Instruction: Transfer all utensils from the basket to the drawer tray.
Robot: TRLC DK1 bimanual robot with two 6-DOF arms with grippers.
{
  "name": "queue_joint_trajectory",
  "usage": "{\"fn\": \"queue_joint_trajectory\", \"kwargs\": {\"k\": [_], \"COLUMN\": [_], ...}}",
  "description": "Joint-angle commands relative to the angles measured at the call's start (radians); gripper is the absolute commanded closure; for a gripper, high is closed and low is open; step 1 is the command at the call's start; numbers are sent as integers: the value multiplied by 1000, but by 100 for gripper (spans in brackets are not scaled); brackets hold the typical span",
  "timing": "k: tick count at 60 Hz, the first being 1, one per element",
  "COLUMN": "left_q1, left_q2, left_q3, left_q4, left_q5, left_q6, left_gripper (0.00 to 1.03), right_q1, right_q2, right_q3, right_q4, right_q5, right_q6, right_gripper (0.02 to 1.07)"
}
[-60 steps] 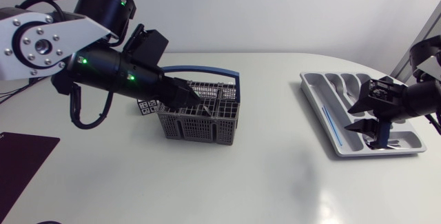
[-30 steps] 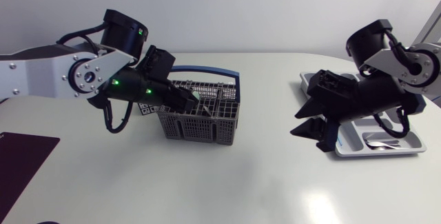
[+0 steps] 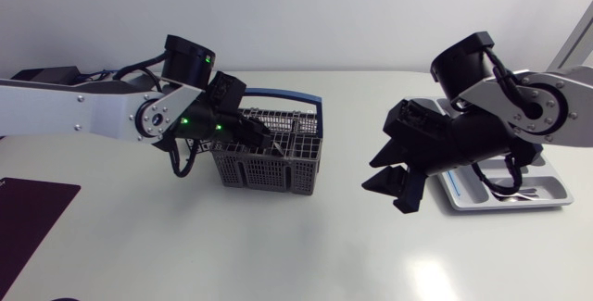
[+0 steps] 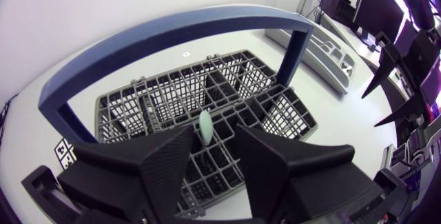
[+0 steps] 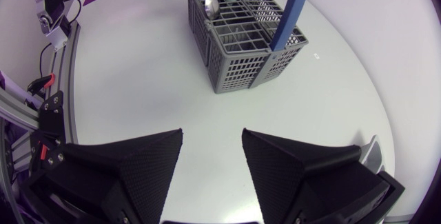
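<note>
One pale-handled utensil being lined up in the basket.
Narrowly parted, the left fingers are straddling its tip without clamping; sinking lower before closing seems wise. Wide and empty, the right fingers are hovering between basket and drawer tray.

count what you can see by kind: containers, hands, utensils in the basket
basket: 1
drawer tray: 1
hands: 2, left hand and right hand
utensils showing in the basket: 2, a pale green handle and a silver spoon; more may be hidden
total: 6
</note>
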Motion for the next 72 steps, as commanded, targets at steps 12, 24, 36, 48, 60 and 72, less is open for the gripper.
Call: {"fn": "queue_joint_trajectory", "kwargs": {"k": [12,24,36,48,60,72], "left_q1": [-3,-7,-7,-1,6,23], "left_q2": [43,44,38,-6,-64,-123], "left_q3": [-46,-70,-89,-127,-170,-190], "left_q4": [89,141,161,189,242,264], "left_q5": [-7,-7,-7,4,35,102], "left_q6": [-13,-24,-36,-47,-68,-99], "left_gripper": [81,97,100,100,100,100], "right_q1": [15,28,35,39,48,62], "right_q2": [-11,-11,-20,-45,-60,-78], "right_q3": [-57,-75,-94,-109,-118,-124], "right_q4": [40,66,76,74,72,69], "right_q5": [3,6,8,9,12,25], "right_q6": [27,28,30,28,30,31], "right_gripper": [43,43,43,43,43,43]}}
